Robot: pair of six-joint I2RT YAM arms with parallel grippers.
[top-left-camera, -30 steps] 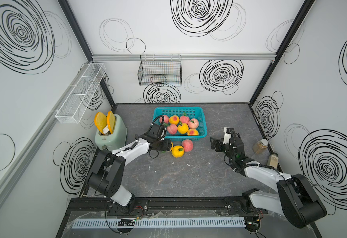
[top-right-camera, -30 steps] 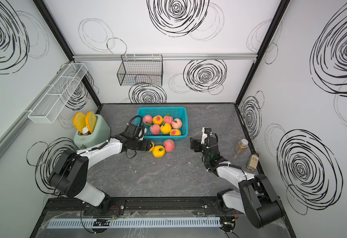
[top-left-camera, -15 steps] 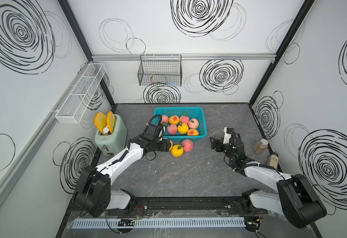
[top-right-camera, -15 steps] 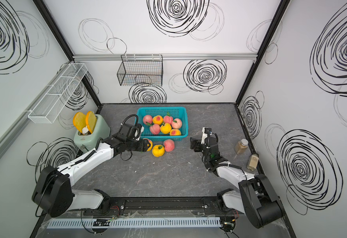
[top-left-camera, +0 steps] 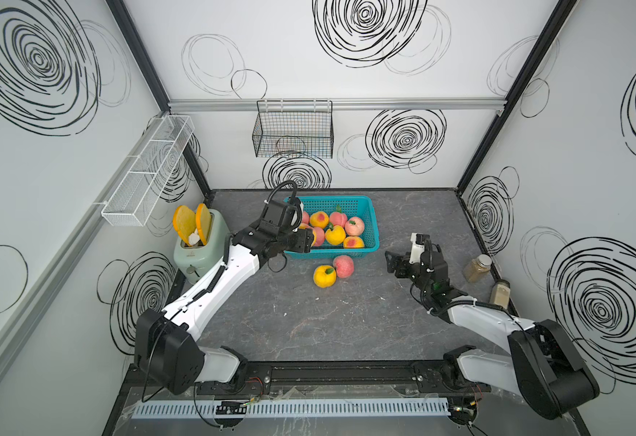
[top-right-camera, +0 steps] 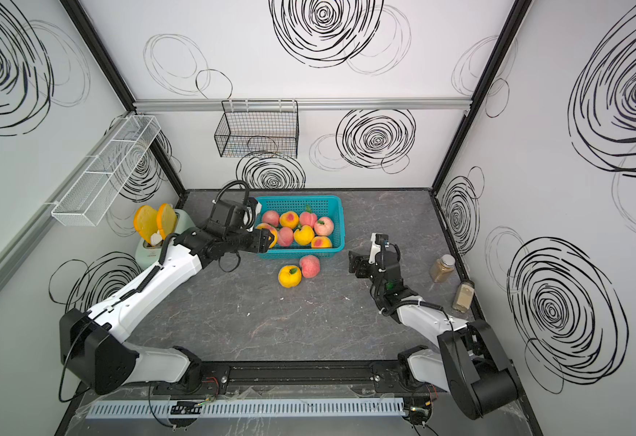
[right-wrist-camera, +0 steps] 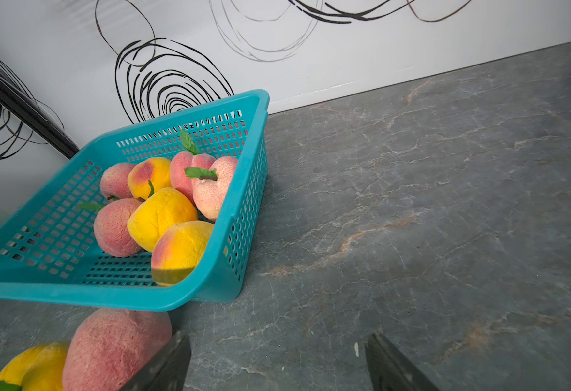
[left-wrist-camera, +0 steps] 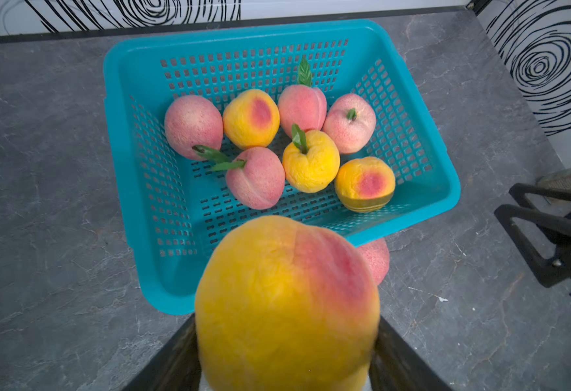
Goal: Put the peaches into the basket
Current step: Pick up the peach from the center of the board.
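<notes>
In both top views a turquoise basket (top-left-camera: pixel 346 205) sits at the centre of the frame on a grey bench (top-left-camera: pixel 308 321), with seven peaches (left-wrist-camera: pixel 311 160) inside. The left tool (left-wrist-camera: pixel 285 359) grips a yellow-orange peach (left-wrist-camera: pixel 287 304) over the basket's left side. Just below the basket, a yellow peach (top-left-camera: pixel 324 276) and a pink peach (top-left-camera: pixel 343 266) lie touching on the bench. At centre right, the right tool (top-left-camera: pixel 392 263) stands wide and empty.
</notes>
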